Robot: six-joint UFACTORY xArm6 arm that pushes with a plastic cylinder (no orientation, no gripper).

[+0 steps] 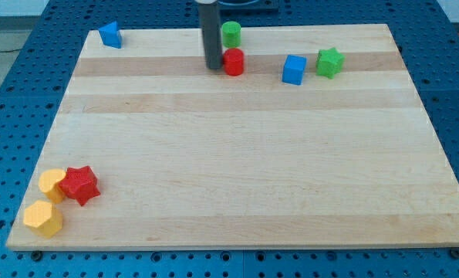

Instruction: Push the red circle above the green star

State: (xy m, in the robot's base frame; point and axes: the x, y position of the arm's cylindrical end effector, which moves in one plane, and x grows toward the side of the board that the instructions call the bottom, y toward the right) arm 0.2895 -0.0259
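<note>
The red circle (234, 61) stands near the top middle of the wooden board. The green star (329, 62) lies to its right, with a blue cube (294, 69) between them. My tip (214, 67) rests on the board right against the red circle's left side. A green circle (231, 33) sits just above the red circle, close to the board's top edge.
A blue triangular block (110, 35) sits at the top left corner. At the bottom left lie a red star (79, 185), a yellow heart-like block (52, 184) and a yellow hexagon (43, 218). The board (237, 154) lies on a blue perforated table.
</note>
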